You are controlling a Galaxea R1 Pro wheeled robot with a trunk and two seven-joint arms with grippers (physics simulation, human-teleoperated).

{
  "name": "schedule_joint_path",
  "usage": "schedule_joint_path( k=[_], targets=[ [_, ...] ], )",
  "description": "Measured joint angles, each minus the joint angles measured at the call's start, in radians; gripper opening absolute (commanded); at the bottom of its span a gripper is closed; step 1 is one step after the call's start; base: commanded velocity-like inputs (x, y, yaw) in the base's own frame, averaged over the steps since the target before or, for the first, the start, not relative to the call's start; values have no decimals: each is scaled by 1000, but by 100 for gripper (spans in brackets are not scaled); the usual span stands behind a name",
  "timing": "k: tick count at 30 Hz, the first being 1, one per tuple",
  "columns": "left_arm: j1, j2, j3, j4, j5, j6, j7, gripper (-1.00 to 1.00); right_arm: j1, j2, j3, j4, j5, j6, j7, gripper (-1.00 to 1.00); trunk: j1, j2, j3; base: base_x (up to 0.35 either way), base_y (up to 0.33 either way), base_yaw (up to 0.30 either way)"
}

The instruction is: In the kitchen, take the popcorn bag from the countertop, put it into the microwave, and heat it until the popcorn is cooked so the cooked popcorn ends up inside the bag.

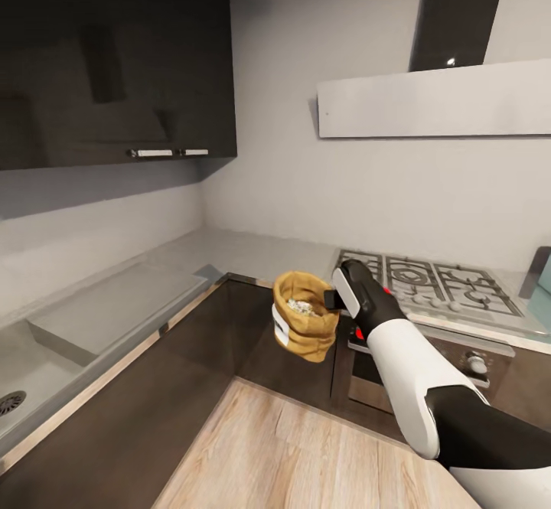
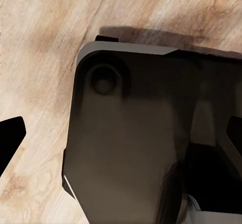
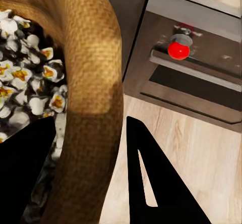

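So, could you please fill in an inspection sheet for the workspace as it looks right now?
Surface: grey countertop wraps the corner, sink at its left end.
Job's things: popcorn bag held in the air off the counter edge; popcorn inside, white and yellow.
Clutter: nothing seen.
Grippers: right gripper clamps the bag's rolled rim, one finger inside, one outside; left gripper's state cannot be told.
Cables: nothing seen.
Surroundings: gas hob, oven with red knob, dark wall cabinets, wooden floor.

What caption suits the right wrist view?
Right gripper pinching the popcorn bag rim, popcorn inside, above wood floor.
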Motion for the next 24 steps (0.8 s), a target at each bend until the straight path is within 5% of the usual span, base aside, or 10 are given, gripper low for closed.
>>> schedule_joint_path(
  k=[9,24],
  targets=[
    [0,0,0,0,0,-1,-1,100,1,-1,-2,-50,0,0,0,-100,0,0,0,-19,-3,0],
    [0,-1,1,1,2,0,0,100,1,-10,-3,-102,0,0,0,-100,1,0,0,-301,-6,0]
  ],
)
